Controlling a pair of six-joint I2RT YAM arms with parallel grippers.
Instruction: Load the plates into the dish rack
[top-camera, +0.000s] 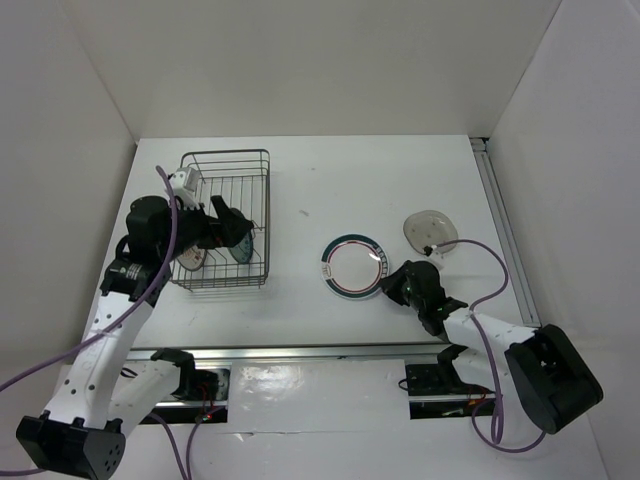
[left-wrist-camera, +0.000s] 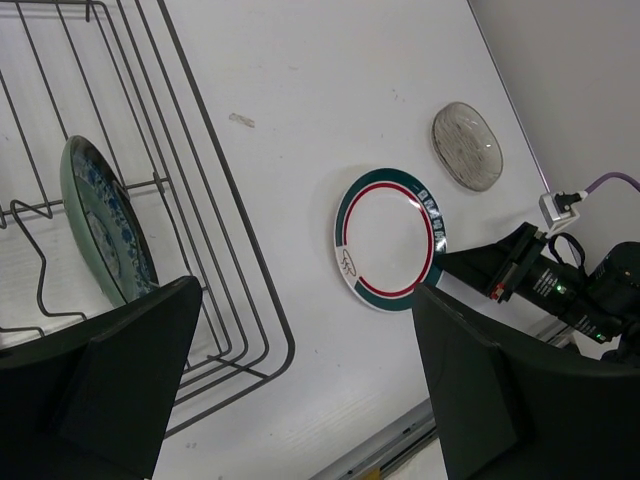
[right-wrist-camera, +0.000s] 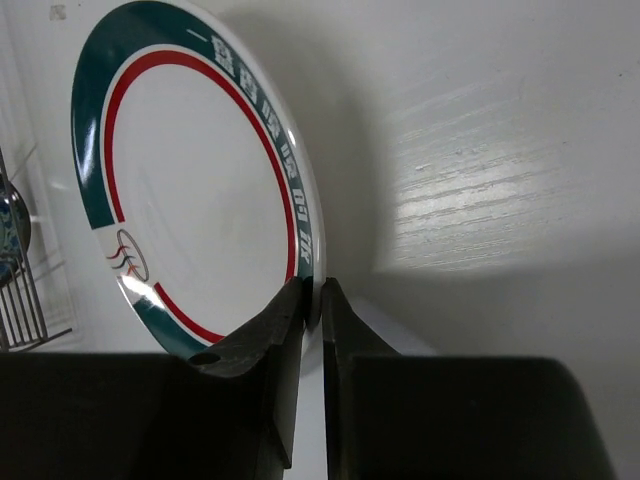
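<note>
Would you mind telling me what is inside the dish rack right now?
A teal-blue plate stands on edge in the rack, and a second plate shows beside it. The left arm covers the rack's middle, so anything there is hidden.

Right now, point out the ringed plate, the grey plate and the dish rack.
ringed plate (right-wrist-camera: 200, 200): right wrist view, on its white centre.
grey plate (left-wrist-camera: 467, 146): left wrist view, on its middle.
dish rack (top-camera: 267, 200): top view, on its right rim wire.

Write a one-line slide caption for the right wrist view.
Right gripper pinches the rim of the ringed plate, white table behind.
</note>
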